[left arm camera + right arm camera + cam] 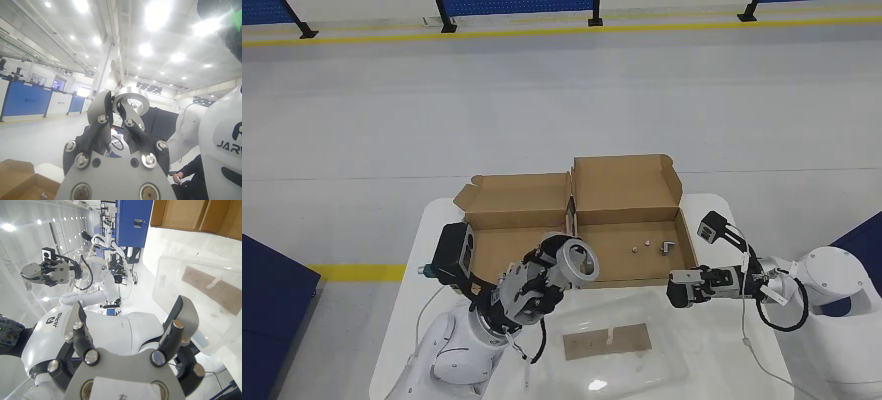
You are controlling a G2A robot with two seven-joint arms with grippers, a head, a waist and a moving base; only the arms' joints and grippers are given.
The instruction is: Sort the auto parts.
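STEP: ring to box | LEFT: left gripper [115, 106] pinching the wall of the metal ring [143, 98], aloft over the left box [512, 245] front edge | RIGHT: right gripper [130, 308] wide, empty, beside the clear tray [160, 262] | ACTION: I descend inside the box walls before releasing.

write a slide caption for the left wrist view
Left end effector clamps a metal ring, pointing up toward the ceiling.

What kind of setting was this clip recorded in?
Probably a factory-style robot test hall: rows of ceiling lights high overhead, blue barrier panels along a yellow floor line, and a second white robot in the background.
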